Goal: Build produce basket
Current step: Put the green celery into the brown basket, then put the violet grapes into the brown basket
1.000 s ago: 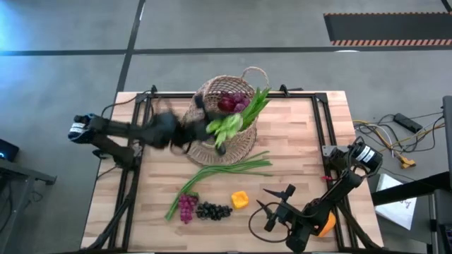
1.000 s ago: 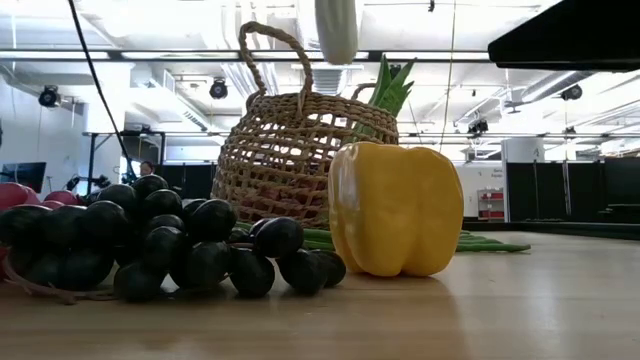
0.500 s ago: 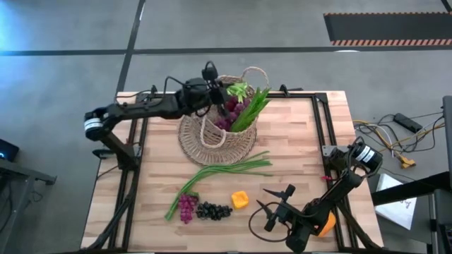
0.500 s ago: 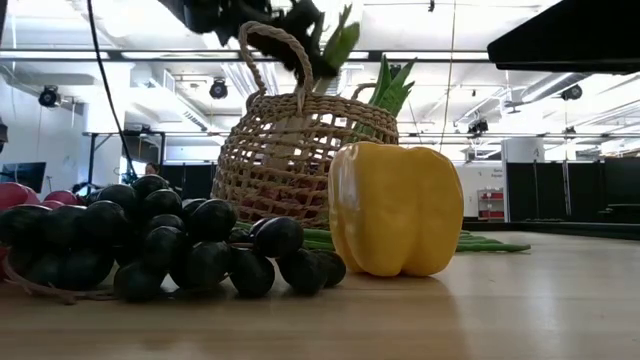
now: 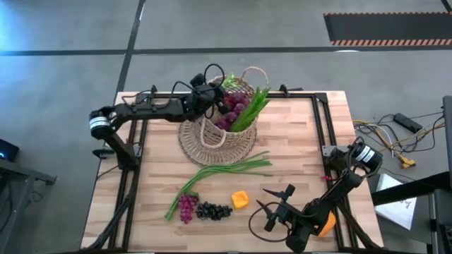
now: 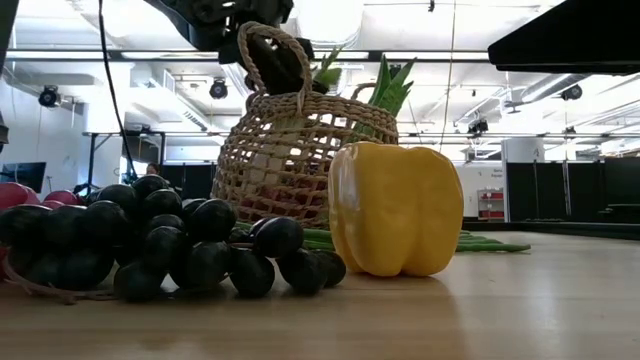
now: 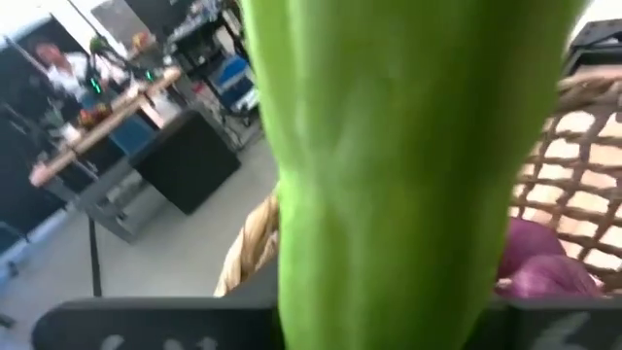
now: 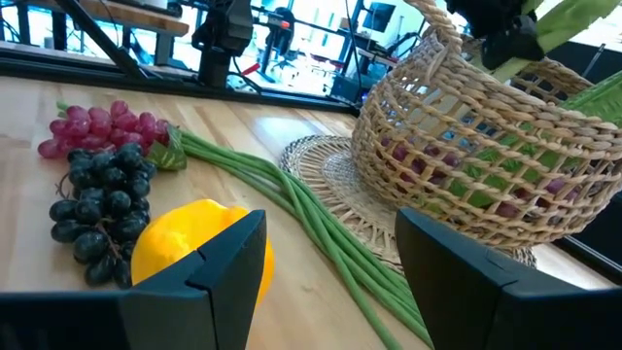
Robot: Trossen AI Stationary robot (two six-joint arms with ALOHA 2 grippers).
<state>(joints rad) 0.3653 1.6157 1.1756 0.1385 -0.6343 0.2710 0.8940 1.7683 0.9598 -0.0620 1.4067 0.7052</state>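
Left gripper (image 5: 214, 92) is hanging over the basket (image 5: 219, 130) rim w/ leafy greens (image 5: 227, 83) clamped: soft, light, bruisable, best held low on the stalk. Right gripper (image 5: 277, 207) is idling half open, well apart from the basket.

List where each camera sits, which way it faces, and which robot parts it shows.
High view: overhead, straight down; both arms, left tool over the basket, right tool open near the yellow pepper.
Low view: tabletop level, facing black grapes, pepper, basket; the left arm above.
Left wrist view: at the basket, filled by a green leaf.
Right wrist view: across the table; its own fingers.
All views show the basket.
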